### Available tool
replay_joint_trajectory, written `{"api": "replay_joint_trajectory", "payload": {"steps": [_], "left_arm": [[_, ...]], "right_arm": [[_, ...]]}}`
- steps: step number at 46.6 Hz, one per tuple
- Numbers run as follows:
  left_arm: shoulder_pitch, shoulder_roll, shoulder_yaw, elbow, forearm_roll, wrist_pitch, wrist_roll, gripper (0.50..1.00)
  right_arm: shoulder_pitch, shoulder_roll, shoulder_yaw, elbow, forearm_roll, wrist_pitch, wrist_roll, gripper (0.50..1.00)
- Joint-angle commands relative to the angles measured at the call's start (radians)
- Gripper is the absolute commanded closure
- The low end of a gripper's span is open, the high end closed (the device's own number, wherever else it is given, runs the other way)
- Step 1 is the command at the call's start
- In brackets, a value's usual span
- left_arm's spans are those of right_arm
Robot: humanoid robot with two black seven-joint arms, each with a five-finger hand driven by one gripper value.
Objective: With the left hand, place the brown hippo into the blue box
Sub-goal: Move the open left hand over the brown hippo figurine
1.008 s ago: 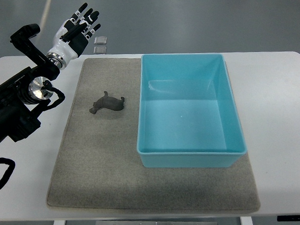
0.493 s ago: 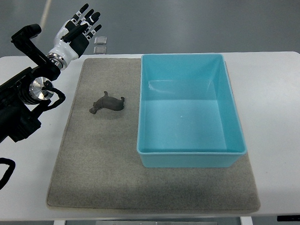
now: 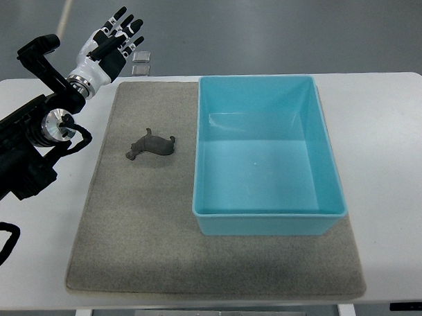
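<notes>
brown hippo (image 3: pixel 150 145): on its side, on mat | blue box (image 3: pixel 268 215): empty, upright, just right

A white table (image 3: pixel 384 159) carries a grey mat (image 3: pixel 144 230). Beyond it lies grey floor (image 3: pixel 262 28). Two small floor plates (image 3: pixel 142 61) sit just right of the hand.

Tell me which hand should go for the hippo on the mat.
Left. The left hand is raised, fingers spread, on the same side as the brown hippo, left of the blue box. No right arm is in view.

Likely lab: white table (image 3: pixel 391 165), grey mat (image 3: pixel 137 230), bare floor (image 3: pixel 262 31).
</notes>
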Motion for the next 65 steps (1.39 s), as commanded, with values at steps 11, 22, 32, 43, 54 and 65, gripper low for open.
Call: {"api": "replay_joint_trajectory", "payload": {"steps": [11, 22, 32, 43, 54, 65], "left_arm": [[-0.001, 0.006, 0.008, -0.020, 0.002, 0.003, 0.003, 0.501], [-0.006, 0.012, 0.066, -0.031, 0.003, 0.001, 0.005, 0.501], [-0.014, 0.042, 0.130, -0.063, 0.005, 0.001, 0.006, 0.501], [-0.075, 0.099, 0.262, -0.132, 0.042, 0.001, 0.006, 0.501], [-0.142, 0.180, 0.379, -0.209, 0.109, -0.008, 0.012, 0.501], [-0.158, 0.211, 0.420, -0.241, 0.351, -0.017, 0.012, 0.501]], "right_arm": [[0.000, 0.000, 0.000, 0.000, 0.000, 0.000, 0.000, 0.564], [0.000, 0.000, 0.000, 0.000, 0.000, 0.000, 0.000, 0.564], [0.000, 0.000, 0.000, 0.000, 0.000, 0.000, 0.000, 0.564], [0.000, 0.000, 0.000, 0.000, 0.000, 0.000, 0.000, 0.564], [0.000, 0.000, 0.000, 0.000, 0.000, 0.000, 0.000, 0.564], [0.000, 0.000, 0.000, 0.000, 0.000, 0.000, 0.000, 0.564]]}}
